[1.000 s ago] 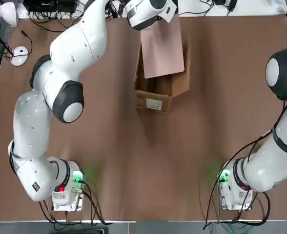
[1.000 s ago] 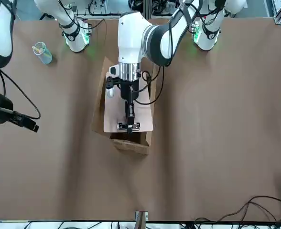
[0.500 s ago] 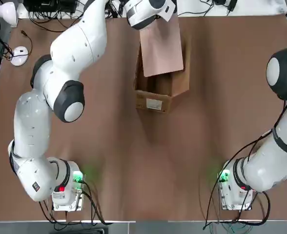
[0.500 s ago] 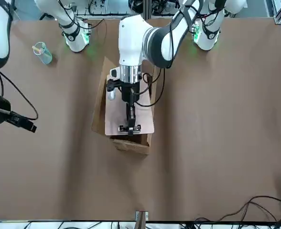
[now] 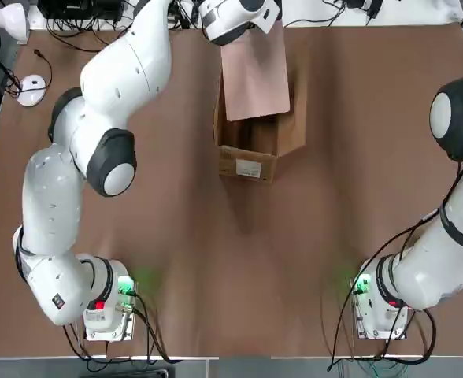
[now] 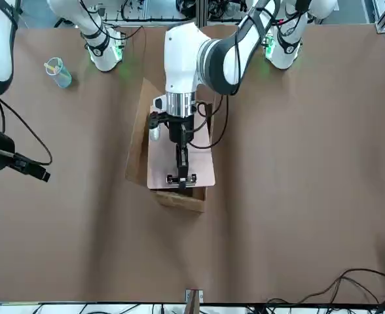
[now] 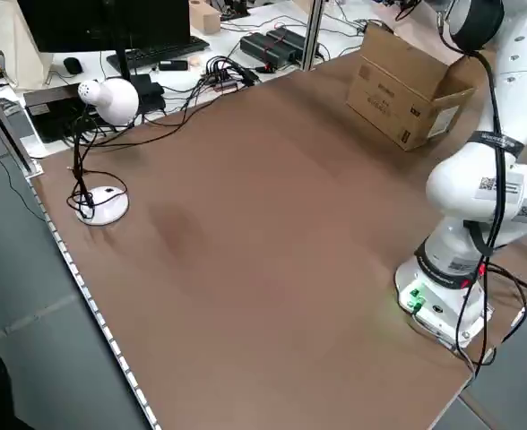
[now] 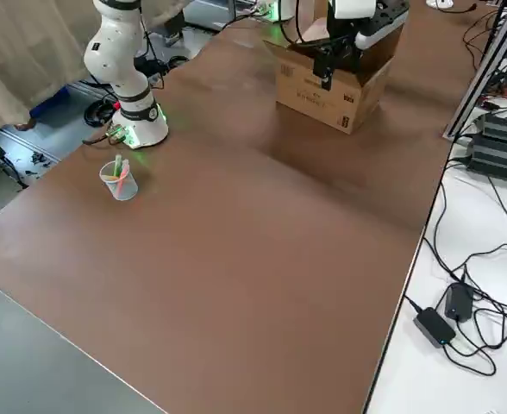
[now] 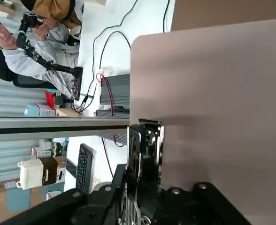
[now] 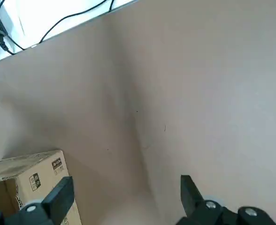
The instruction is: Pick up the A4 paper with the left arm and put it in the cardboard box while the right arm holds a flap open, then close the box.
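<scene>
The A4 paper (image 5: 255, 79) is a pale pink sheet hanging tilted over the open top of the cardboard box (image 5: 251, 146). My left gripper (image 6: 180, 178) is shut on the sheet's far short edge. The left wrist view shows the same grip, with the left gripper (image 9: 145, 136) pinching the edge and the paper (image 9: 213, 93) spread behind it. The box (image 6: 174, 198) lies mostly hidden under the sheet, its white label (image 5: 249, 168) facing the robot. My right gripper (image 10: 124, 185) is open with nothing in it, off to the side of the box (image 10: 32, 176), touching no flap.
A clear cup (image 6: 58, 72) with straws stands near the right arm's base. A white desk lamp (image 7: 107, 98) sits on the table's left edge. Cables and a power brick (image 8: 435, 323) lie on the white bench beyond the far edge. A person (image 9: 30, 42) sits past the table.
The left gripper has carried the paper a little farther from the robot over the box. The right arm has barely moved.
</scene>
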Action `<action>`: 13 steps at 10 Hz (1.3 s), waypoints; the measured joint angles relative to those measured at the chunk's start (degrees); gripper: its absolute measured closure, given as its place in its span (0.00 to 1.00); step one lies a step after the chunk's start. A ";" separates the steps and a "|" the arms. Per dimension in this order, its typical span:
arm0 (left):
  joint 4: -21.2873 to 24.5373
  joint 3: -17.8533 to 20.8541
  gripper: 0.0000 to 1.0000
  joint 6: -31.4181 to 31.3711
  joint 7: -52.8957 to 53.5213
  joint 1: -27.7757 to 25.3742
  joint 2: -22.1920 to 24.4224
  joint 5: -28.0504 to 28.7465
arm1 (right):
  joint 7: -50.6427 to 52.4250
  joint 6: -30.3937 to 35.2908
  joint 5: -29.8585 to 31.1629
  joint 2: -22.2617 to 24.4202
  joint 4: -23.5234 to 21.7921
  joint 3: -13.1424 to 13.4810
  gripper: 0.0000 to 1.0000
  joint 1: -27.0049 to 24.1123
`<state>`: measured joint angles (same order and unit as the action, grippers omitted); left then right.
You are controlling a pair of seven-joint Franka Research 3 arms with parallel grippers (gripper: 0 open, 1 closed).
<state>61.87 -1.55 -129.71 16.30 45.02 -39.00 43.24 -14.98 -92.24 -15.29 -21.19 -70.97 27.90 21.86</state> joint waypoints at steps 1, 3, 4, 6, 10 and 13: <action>0.00 0.27 0.93 0.18 0.34 -0.04 -0.07 0.00 | 0.00 0.00 -0.01 0.00 -0.01 0.00 0.00 0.00; 0.02 0.40 0.93 0.36 0.34 -0.43 -0.23 0.00 | 0.07 0.00 -0.01 0.00 -0.04 -0.04 0.00 0.01; 0.04 0.40 0.93 0.38 0.34 -0.67 -0.25 0.00 | 0.08 0.00 -0.01 0.00 -0.04 -0.13 0.00 0.07; 0.49 0.41 0.93 0.53 0.35 -0.78 -0.59 0.00 | 2.80 0.00 -0.01 0.00 -0.04 -0.25 0.00 0.25; 0.63 0.33 0.93 0.53 -1.49 -0.10 -2.73 0.00 | 5.38 0.00 -0.01 0.00 -0.06 -0.26 0.00 0.25; 0.64 0.11 0.93 0.47 -6.09 0.24 -4.60 0.00 | 5.38 0.65 0.00 0.00 -0.21 -0.13 0.00 -0.21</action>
<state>62.51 -1.44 -129.24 10.22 45.26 -43.61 43.24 -9.60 -91.59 -15.29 -21.19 -71.19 27.77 21.65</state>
